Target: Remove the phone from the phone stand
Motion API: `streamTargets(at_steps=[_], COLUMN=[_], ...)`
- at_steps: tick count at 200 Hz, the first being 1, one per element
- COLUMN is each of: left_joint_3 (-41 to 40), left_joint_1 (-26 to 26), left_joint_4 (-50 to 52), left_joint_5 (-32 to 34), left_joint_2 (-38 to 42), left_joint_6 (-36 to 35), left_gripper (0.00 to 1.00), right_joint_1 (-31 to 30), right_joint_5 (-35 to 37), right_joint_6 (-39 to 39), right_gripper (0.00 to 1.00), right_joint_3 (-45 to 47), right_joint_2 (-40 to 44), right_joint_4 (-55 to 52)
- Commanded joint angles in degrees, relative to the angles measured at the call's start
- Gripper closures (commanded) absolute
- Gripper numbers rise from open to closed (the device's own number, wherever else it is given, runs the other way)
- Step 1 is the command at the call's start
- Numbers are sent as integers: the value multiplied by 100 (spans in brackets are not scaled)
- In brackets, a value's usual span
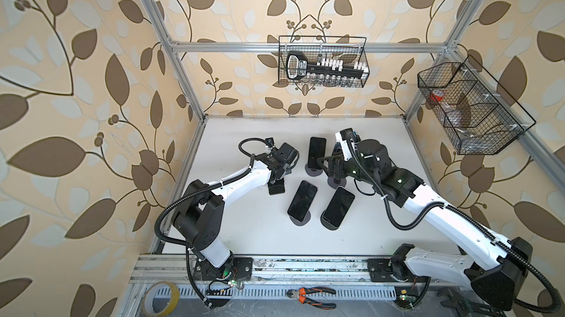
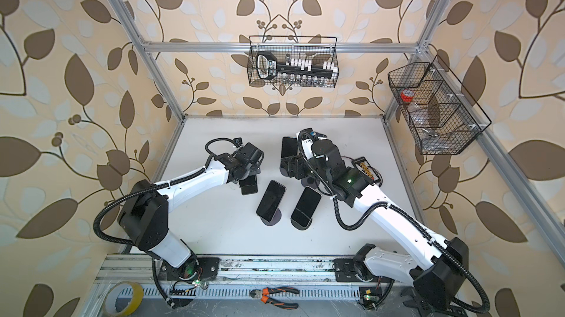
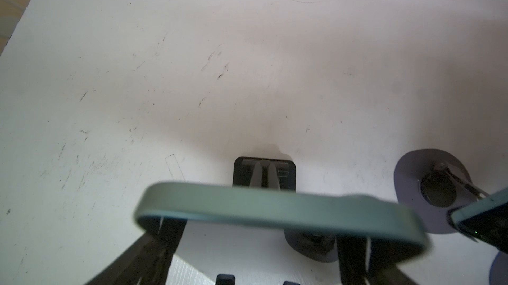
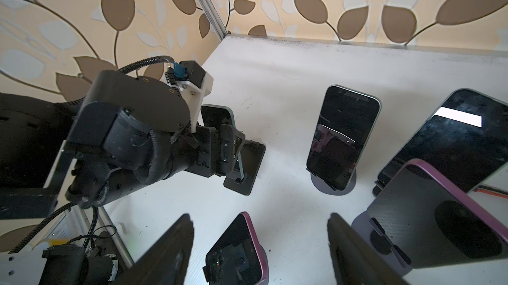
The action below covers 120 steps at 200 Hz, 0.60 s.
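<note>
left hand [image 3: 258, 232] at green-edged phone [image 3: 275, 204]

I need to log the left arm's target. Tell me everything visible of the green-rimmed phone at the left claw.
The phone is a slim slab with a dark screen and a pale green, round-cornered rim. It leans back on a black stand with a flat rectangular base, on the table's left part. The left claw straddles its upper end; whether the fingers press it cannot be told. In both top views the wrist hides most of it.
</note>
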State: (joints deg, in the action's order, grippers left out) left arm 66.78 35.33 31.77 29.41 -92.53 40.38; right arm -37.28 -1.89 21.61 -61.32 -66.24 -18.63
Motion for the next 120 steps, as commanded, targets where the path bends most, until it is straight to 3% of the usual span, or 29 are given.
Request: streamTargets(at_steps=[1, 120], left_joint_3=[142, 43], left_joint_1=[50, 46], left_joint_4=[62, 18], left_joint_5=[181, 206], left_joint_2=[23, 30], left_joint_6=[154, 192], left_gripper=[13, 19], right_joint_1=[-30, -25], right_joint_5=[9, 53], right_joint_6=[-41, -139], right_gripper=[22, 22], right_joint_3=[45, 83], right_joint_2=[104, 214], right_joint_4=[-46, -165])
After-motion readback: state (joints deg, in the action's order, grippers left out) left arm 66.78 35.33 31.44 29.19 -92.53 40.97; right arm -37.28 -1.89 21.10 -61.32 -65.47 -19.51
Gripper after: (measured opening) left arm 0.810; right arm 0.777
